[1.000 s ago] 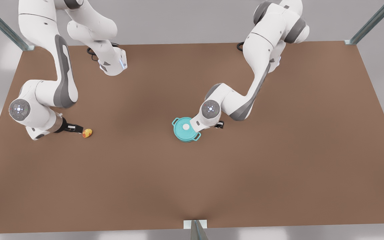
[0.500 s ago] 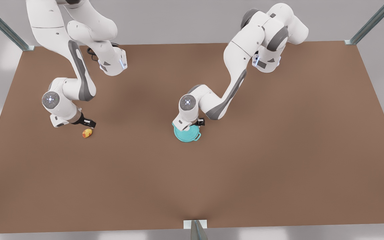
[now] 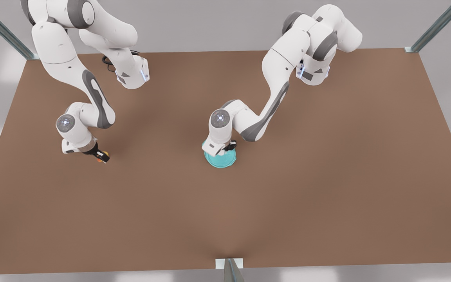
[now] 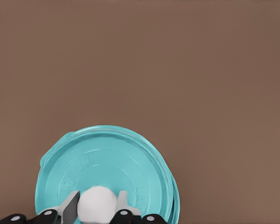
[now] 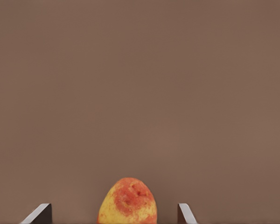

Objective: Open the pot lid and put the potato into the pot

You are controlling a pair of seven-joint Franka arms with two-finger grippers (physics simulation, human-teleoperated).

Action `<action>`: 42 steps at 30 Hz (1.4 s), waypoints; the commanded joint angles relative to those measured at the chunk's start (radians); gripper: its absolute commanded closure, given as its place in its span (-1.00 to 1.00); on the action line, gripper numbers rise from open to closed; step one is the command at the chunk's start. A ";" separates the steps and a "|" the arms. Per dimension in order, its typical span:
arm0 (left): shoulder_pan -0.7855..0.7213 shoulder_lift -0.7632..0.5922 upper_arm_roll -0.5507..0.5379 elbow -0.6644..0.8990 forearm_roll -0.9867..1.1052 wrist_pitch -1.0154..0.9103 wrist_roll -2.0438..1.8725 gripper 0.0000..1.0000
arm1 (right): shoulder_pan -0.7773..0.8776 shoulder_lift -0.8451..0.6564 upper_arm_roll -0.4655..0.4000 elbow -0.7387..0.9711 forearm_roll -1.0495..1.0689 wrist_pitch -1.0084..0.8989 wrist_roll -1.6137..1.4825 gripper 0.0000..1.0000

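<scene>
Two grippers down, one on each item

Over the pot lid, which sits near the table centre, the left gripper has its fingers close on either side of the white knob; whether they pinch it yet is hard to tell. The pot peeks out below. Toward nine o'clock, the right gripper stands spread wide around the potato, its fingers apart from it.
</scene>
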 commanded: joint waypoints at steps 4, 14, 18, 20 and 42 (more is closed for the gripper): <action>0.022 -0.013 0.002 0.003 -0.004 -0.011 -0.142 0.35 | -0.010 0.028 -0.005 -0.008 -0.003 0.107 0.111 -1.00; 0.279 0.206 0.050 0.143 0.028 0.112 0.081 0.35 | -0.003 0.037 -0.005 -0.065 -0.003 0.159 0.111 -1.00; 0.344 0.148 0.045 0.296 0.016 -0.301 0.457 -1.00 | -0.003 0.034 -0.005 -0.065 -0.003 0.159 0.114 -0.88; 0.459 0.025 0.044 0.298 -0.046 -0.462 0.692 -1.00 | -0.003 0.031 -0.005 -0.065 -0.003 0.157 0.120 -0.67; 0.783 -0.412 0.048 0.031 -0.066 -0.534 1.050 -1.00 | 0.041 -0.106 0.006 -0.062 0.002 0.034 0.123 -0.13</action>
